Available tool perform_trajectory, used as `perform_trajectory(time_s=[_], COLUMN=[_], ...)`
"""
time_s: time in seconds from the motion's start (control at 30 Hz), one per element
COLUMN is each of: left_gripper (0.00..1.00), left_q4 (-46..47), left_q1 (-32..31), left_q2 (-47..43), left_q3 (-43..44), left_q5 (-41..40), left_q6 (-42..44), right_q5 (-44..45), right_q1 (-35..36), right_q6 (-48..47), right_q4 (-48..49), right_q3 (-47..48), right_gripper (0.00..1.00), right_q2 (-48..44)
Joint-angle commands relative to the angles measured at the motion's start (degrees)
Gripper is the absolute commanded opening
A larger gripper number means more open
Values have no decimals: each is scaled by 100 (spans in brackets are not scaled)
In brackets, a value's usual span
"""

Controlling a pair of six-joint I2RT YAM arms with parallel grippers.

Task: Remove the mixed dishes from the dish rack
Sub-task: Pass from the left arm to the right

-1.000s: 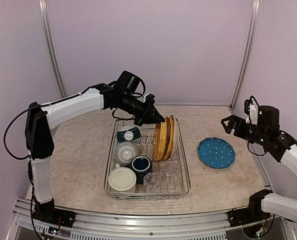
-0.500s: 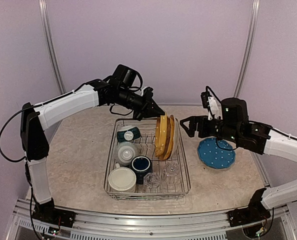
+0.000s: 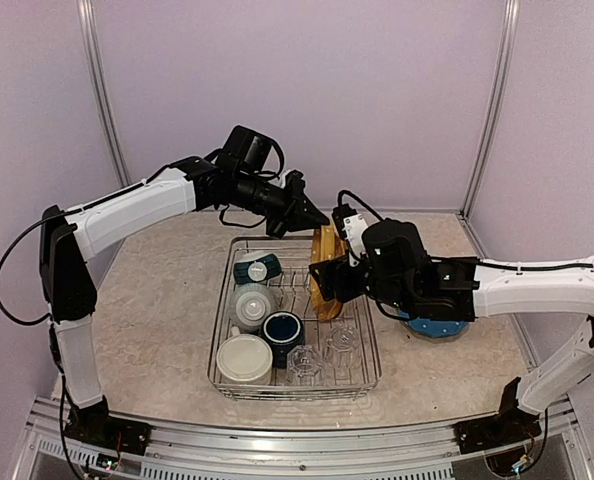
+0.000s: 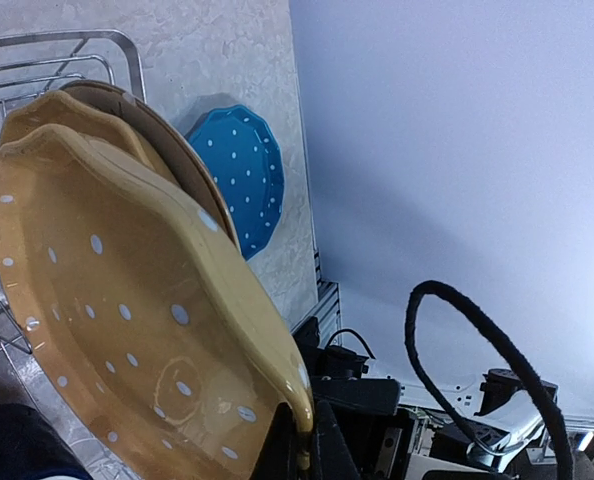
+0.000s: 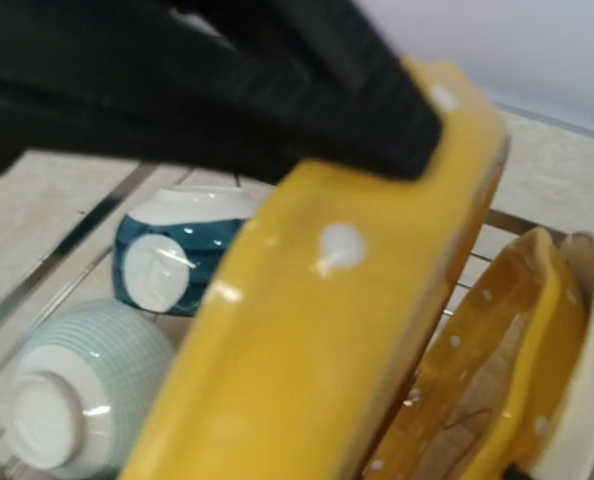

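Note:
The silver wire dish rack (image 3: 369, 372) holds the dishes. My left gripper (image 3: 315, 226) is shut on the top rim of a yellow dotted plate (image 3: 323, 262) and holds it upright over the rack's far right; its own view shows the fingers (image 4: 287, 445) pinching that plate (image 4: 127, 330). My right gripper (image 3: 337, 283) is open right beside that plate's right face. In the right wrist view the plate (image 5: 317, 340) fills the frame under the left gripper's black fingers (image 5: 277, 90). A second yellow plate (image 5: 507, 340) and a cream plate (image 5: 589, 300) stand behind.
In the rack are a teal bowl (image 3: 257, 269), a pale ribbed cup (image 3: 252, 300), a navy mug (image 3: 282, 327), a cream mug (image 3: 245, 358) and two clear tumblers (image 3: 304, 362). A blue dotted plate (image 3: 439, 327) lies on the table right of the rack, partly under my right arm.
My right arm has swung left from the table's right side, over the blue plate, up to the yellow plate. My left gripper has kept its hold and lifted the plate slightly.

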Motion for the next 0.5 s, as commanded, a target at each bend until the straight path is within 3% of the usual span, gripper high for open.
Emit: perform_trajectory(time_s=[0.0,0.2,0.33,0.47], left_gripper=[0,0,0,0], left_q4=[776,791,839,906], left_q1=[-75,-145,-230,-274], left_q2=[-451,-563,-667,-804], left_q3=[192,26,-59,-233], left_q5=[140,-1,-78,-152], left_q6=[-121,-161,-148,-198], right_q5=[1042,2257,2571,2753], right_q1=[296,736,759,762], right_q6=[-9,-85,154,234], right_q4=[73,-127,-141,-110], right_q3=[396,903,1028,1110], right_gripper=[79,67,51,43], right_q2=[454,1013,1186,1294])
